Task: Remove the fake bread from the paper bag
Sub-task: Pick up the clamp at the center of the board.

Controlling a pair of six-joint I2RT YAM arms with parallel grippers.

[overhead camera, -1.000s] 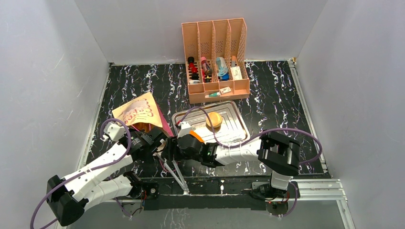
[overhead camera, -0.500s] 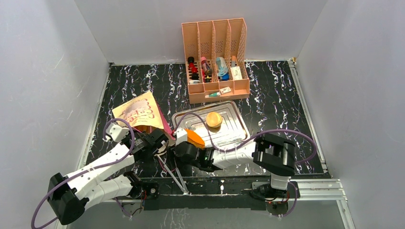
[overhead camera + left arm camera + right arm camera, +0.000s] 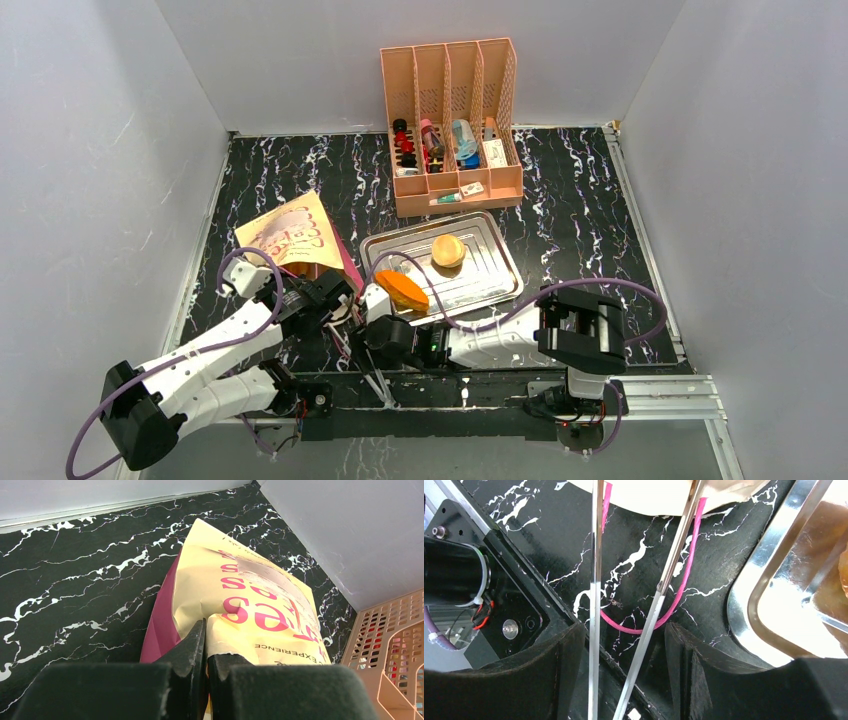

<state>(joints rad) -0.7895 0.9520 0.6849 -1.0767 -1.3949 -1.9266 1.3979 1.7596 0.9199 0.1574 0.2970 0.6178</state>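
The paper bag (image 3: 292, 238) lies on its side at the left of the table, cream with pink lettering and a magenta side panel (image 3: 157, 630). My left gripper (image 3: 206, 625) is shut on the bag's paper edge. An orange piece of fake bread (image 3: 405, 290) rests at the near-left corner of the steel tray (image 3: 490, 275). A round bun (image 3: 448, 250) sits further in on the tray. My right gripper (image 3: 624, 650) is open just near of the tray, with the two arms of metal tongs (image 3: 659, 600) standing loose between its fingers. The bag's pink cord handle (image 3: 676, 597) lies under them.
A peach slotted organizer (image 3: 450, 125) holding small items stands at the back of the table. The tongs (image 3: 368, 368) reach over the near table edge between the two arm bases. The tray rim (image 3: 749, 595) is close to my right fingers.
My right gripper drew back toward the near edge and opened wider. The orange bread that was partly hidden by it now shows more fully on the tray corner. The left gripper stayed shut on the bag.
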